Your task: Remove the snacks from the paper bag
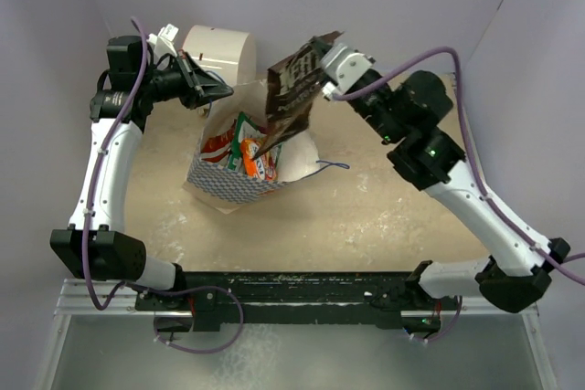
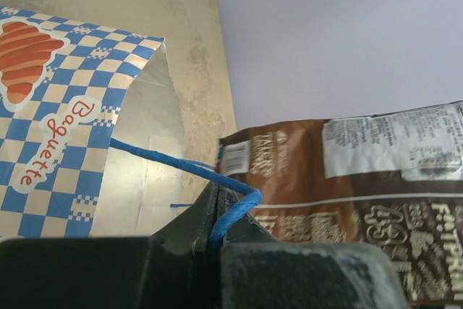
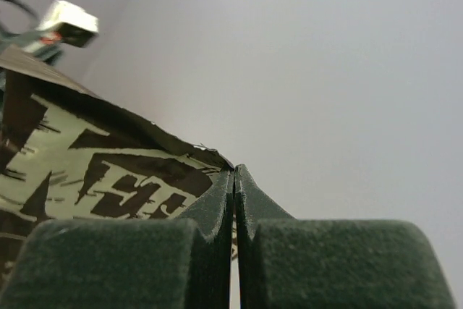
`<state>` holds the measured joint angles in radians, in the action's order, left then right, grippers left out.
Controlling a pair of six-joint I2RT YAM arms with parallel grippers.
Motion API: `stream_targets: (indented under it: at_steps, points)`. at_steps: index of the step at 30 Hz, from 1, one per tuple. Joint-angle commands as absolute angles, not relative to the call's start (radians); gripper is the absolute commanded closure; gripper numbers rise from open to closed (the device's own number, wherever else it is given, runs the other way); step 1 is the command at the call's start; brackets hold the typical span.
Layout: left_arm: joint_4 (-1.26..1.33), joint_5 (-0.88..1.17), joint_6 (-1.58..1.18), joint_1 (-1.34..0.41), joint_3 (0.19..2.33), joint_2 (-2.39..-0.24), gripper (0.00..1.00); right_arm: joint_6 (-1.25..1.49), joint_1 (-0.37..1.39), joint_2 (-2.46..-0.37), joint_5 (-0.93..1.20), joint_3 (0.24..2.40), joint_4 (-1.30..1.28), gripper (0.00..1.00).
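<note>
Over the middle of the table, right gripper (image 1: 322, 47) is clamped on the top edge of the brown packet (image 1: 294, 89), which hangs with its lower corner at the paper bag (image 1: 228, 184) mouth beside the other packets (image 1: 245, 148), while left gripper (image 1: 225, 91) pinches 1 blue cord handle (image 2: 166, 158).

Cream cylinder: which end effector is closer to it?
Left. The left end effector is right beside the cream cylinder, shut on the cord of the paper bag; the right end effector holds the brown packet farther away.
</note>
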<state>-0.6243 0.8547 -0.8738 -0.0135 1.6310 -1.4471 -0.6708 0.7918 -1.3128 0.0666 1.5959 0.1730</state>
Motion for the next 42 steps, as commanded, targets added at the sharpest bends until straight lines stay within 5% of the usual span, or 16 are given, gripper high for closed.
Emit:
stream_targets:
  at_steps: [1,15,25,32,38,42]
  points:
    - [-0.589,0.865,-0.862,-0.012,1.640,-1.408,1.00,-0.633,0.792,-1.226,-0.266,1.643,0.124,1.00]
    - [-0.645,0.876,-0.789,-0.008,1.654,-1.382,0.99,-0.539,0.785,-0.976,-0.811,1.407,-0.049,1.00]
    - [-0.667,0.881,-0.771,-0.008,1.659,-1.378,1.00,-0.237,0.784,-0.854,-0.820,1.192,-0.323,1.00]
    - [-0.664,0.882,-0.775,-0.008,1.659,-1.376,1.00,-0.110,0.691,-0.876,-0.741,0.963,-0.264,1.00]
    - [-0.663,0.883,-0.772,-0.008,1.679,-1.392,1.00,0.299,0.514,-1.044,-0.655,1.092,-0.423,1.00]
    - [-0.672,0.879,-0.756,-0.008,1.702,-1.407,1.00,0.493,0.512,-1.116,-0.512,1.146,-0.513,0.76]
